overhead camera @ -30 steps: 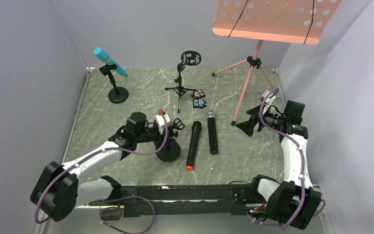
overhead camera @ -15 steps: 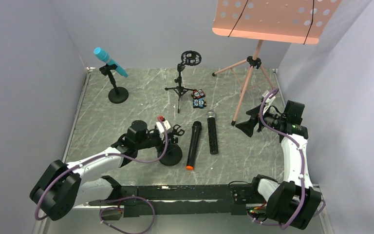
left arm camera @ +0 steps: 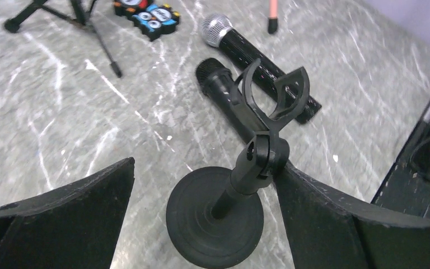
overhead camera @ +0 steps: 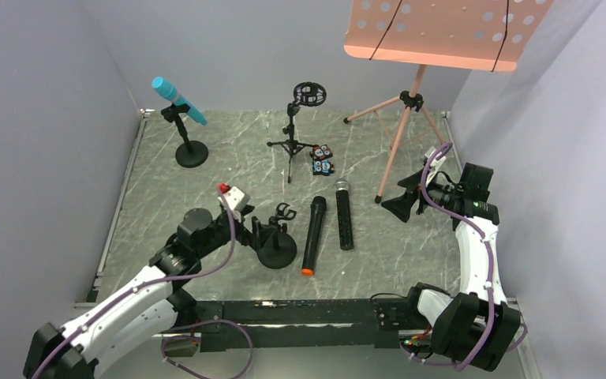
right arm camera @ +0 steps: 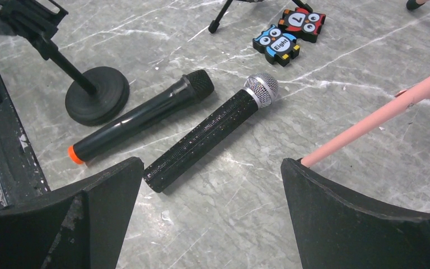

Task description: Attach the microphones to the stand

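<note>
A light blue microphone (overhead camera: 177, 99) sits clipped in a round-base stand (overhead camera: 191, 153) at the back left. Two microphones lie side by side on the marble table: a black one with an orange end (overhead camera: 312, 235) (right arm camera: 140, 120) and a black one with a silver mesh head (overhead camera: 343, 215) (right arm camera: 213, 131). To their left a second round-base stand (overhead camera: 277, 246) (left arm camera: 215, 218) stands upright with its clip (left arm camera: 277, 92) empty. My left gripper (overhead camera: 256, 231) (left arm camera: 207, 165) is open, and that stand's post is between its fingers, close to the right one. Open and holding nothing, my right gripper (overhead camera: 401, 205) (right arm camera: 213, 162) hovers right of the microphones.
A black tripod stand with a ring mount (overhead camera: 293, 142) stands at the back centre, with owl-shaped blocks (overhead camera: 322, 159) beside it. A pink music stand (overhead camera: 442, 31) rises at the back right, and one of its legs (right arm camera: 381, 115) reaches down near my right gripper.
My left gripper has opened and let go of the round-base stand, and the arm has drawn back toward the near left. The right arm has not moved.
</note>
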Action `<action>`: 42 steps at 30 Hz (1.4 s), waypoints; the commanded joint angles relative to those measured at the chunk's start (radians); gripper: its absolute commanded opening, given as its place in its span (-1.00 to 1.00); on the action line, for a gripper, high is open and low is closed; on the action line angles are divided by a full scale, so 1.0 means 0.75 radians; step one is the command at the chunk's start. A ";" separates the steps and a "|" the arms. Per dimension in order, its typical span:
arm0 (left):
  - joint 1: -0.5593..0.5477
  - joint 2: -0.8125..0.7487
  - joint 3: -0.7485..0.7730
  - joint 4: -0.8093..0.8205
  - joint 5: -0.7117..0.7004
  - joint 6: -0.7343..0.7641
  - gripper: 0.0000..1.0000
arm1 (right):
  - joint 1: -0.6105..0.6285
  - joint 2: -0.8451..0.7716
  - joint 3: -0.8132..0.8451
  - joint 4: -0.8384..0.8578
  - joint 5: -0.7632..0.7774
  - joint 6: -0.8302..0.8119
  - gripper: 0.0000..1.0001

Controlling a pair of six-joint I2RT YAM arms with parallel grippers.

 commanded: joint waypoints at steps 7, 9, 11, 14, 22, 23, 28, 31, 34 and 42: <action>0.061 -0.296 0.194 -0.385 -0.174 -0.372 0.99 | -0.002 0.012 0.060 -0.009 -0.066 -0.027 0.99; 0.061 -0.260 0.286 -0.460 -0.158 -0.393 0.99 | -0.002 0.010 0.061 -0.011 -0.063 -0.028 0.99; 0.061 -0.200 0.391 -0.543 -0.120 -0.397 0.99 | -0.001 0.007 0.059 -0.005 -0.062 -0.023 0.99; 0.053 -0.108 0.544 -0.602 -0.011 -0.408 0.99 | -0.001 0.004 0.057 -0.002 -0.059 -0.022 0.99; -0.279 0.456 1.201 -1.043 -0.362 -0.241 0.99 | -0.002 0.011 0.059 -0.006 -0.060 -0.024 0.99; -0.315 0.559 1.291 -1.100 -0.414 -0.233 0.99 | -0.001 0.009 0.059 -0.004 -0.059 -0.022 0.99; -0.431 1.027 1.677 -1.294 -0.649 -0.257 0.99 | -0.002 0.004 0.059 -0.006 -0.055 -0.026 0.99; -0.433 1.248 1.855 -1.337 -0.627 -0.245 0.97 | -0.002 0.002 0.059 -0.008 -0.057 -0.028 0.99; -0.426 1.420 1.965 -1.327 -0.546 -0.226 0.93 | -0.001 0.001 0.060 -0.013 -0.059 -0.033 0.99; -0.395 1.693 2.045 -1.320 -0.456 -0.332 0.91 | -0.002 -0.006 0.063 -0.024 -0.058 -0.045 0.99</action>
